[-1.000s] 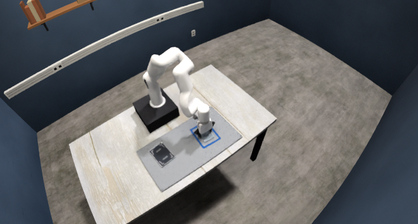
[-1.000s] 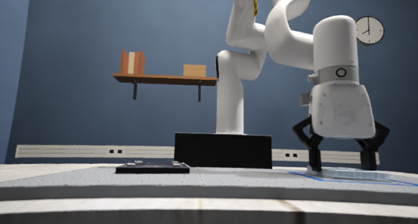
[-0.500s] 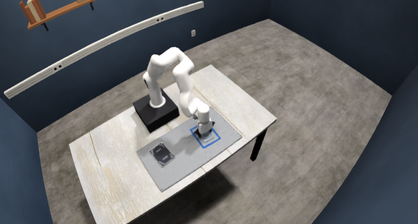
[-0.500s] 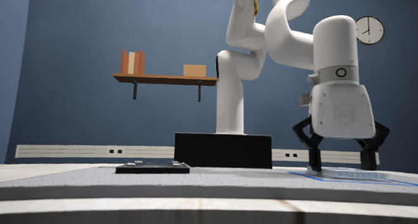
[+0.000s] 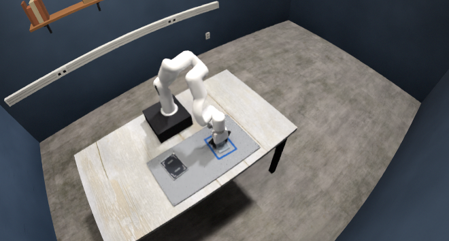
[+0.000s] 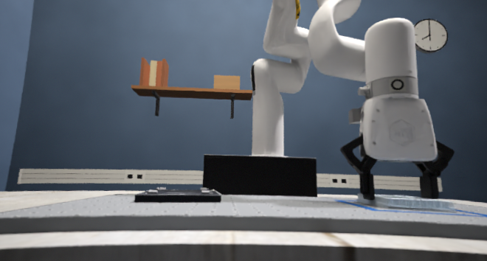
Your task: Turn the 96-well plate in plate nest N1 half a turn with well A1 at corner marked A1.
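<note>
White jointed robot arm (image 5: 195, 86) on a black box base (image 5: 167, 121) reaches down over the grey speckled mat (image 5: 201, 173) on the pale wooden table (image 5: 112, 178). Its gripper (image 6: 398, 197) points straight down, black fingers (image 6: 367, 183) standing wide and clamped on the two opposite edges of the clear, flat 96-well plate (image 6: 409, 203). The plate is low, inside the blue square outline (image 5: 220, 148) on the right part of the mat. From the exterior view it looks to be resting on or barely off the mat surface; too shallow an angle to tell which. In the top view the white gripper body (image 5: 219, 132) covers most of the plate, only a pale strip showing at the near side, so the cut-off corner can't be made out.

Black plate nest N1 (image 5: 174, 165) sits well apart, on the left part of the mat, with nothing in it; small light locators show at its corners in the exterior view (image 6: 178, 195).

Background: wooden wall shelf (image 6: 192, 92) with books and a box, white wall rail (image 5: 112, 43), round wall clock (image 6: 430, 35).
</note>
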You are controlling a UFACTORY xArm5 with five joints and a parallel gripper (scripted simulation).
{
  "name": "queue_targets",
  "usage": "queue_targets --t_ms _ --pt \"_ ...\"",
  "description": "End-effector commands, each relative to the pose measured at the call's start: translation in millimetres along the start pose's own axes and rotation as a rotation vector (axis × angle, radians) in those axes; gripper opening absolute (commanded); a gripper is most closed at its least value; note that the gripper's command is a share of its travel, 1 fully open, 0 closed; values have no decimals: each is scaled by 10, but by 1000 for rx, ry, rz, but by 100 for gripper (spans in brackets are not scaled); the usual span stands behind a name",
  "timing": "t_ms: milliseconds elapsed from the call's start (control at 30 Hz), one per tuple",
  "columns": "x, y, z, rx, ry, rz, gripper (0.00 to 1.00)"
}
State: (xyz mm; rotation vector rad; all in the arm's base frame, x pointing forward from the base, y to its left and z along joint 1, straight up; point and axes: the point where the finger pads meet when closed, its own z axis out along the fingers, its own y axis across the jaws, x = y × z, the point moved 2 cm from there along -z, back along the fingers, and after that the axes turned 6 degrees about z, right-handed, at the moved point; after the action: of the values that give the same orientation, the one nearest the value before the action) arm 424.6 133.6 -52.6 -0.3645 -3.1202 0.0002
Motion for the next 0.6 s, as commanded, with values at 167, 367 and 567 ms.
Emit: queue_targets --t_ms 167,367,567 --pt "-13 6 -51 -7 0 0 0" --pt "-13 6 -78 -7 0 0 0" --pt "-13 6 -118 -7 0 0 0"
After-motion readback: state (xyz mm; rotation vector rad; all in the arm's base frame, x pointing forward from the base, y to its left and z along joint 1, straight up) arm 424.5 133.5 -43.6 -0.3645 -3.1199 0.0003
